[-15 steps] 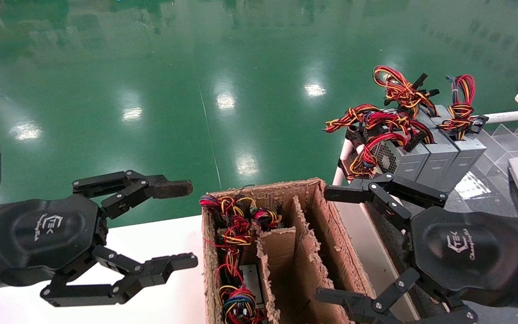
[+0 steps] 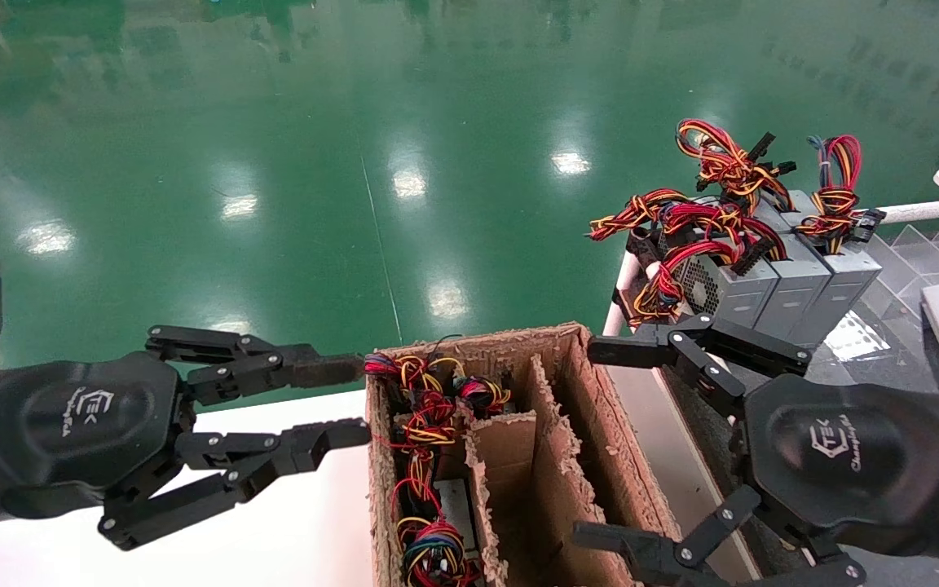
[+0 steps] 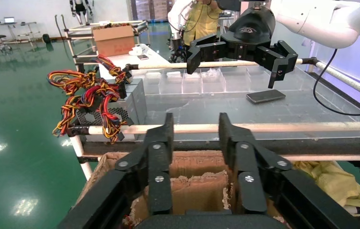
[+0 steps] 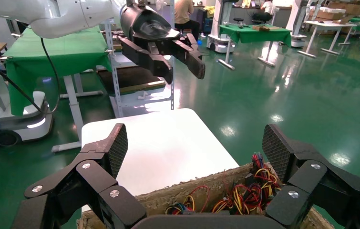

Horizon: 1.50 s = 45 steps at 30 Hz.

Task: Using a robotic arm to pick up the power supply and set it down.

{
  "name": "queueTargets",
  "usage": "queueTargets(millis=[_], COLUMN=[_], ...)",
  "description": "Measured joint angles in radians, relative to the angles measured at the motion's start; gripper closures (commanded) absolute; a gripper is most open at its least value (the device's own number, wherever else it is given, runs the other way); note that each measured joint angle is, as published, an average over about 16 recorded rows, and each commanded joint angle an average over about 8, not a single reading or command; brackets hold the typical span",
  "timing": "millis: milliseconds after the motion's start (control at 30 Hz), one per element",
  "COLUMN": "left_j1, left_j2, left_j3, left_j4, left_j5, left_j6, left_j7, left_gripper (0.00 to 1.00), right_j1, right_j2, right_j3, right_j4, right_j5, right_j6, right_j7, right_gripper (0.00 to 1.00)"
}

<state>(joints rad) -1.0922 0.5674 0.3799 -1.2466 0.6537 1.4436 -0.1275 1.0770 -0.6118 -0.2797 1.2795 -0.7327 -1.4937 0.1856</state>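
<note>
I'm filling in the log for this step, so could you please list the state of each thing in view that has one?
left gripper: open, narrow gap, empty, beside the box.
right gripper: open wide, empty, over the box's right edge.
cardboard box: open-topped.
power supply: in the box's left compartment, ungripped.
three other units: side by side on the rack.

Grey power supply (image 2: 455,504) with looped coloured wires lies inside the carton (image 2: 567,456).
</note>
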Motion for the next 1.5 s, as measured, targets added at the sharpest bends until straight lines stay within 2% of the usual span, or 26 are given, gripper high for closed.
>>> queueTargets(millis=[467, 500, 733, 767, 1500], left_j1=[0.0, 0.0, 0.0, 0.0, 0.0], left_j2=[0.0, 0.0, 0.0, 0.0, 0.0], left_j3=[0.0, 0.0, 0.0, 0.0, 0.0], left_j4=[0.0, 0.0, 0.0, 0.0, 0.0], left_j5=[0.0, 0.0, 0.0, 0.0, 0.0], left_j6=[0.0, 0.0, 0.0, 0.0, 0.0], left_j7=[0.0, 0.0, 0.0, 0.0, 0.0], left_gripper=[1.0, 0.92, 0.04, 0.0, 0.0], right_j1=[0.0, 0.0, 0.0, 0.0, 0.004], right_j2=[0.0, 0.0, 0.0, 0.0, -0.002], right_j3=[0.0, 0.0, 0.0, 0.0, -0.015], right_j4=[0.0, 0.0, 0.0, 0.0, 0.004], right_j5=[0.0, 0.0, 0.0, 0.0, -0.033], right_j6=[0.0, 0.0, 0.0, 0.0, 0.021], right_j7=[0.0, 0.0, 0.0, 0.0, 0.016], right_gripper=[0.0, 0.0, 0.0, 0.0, 0.0])
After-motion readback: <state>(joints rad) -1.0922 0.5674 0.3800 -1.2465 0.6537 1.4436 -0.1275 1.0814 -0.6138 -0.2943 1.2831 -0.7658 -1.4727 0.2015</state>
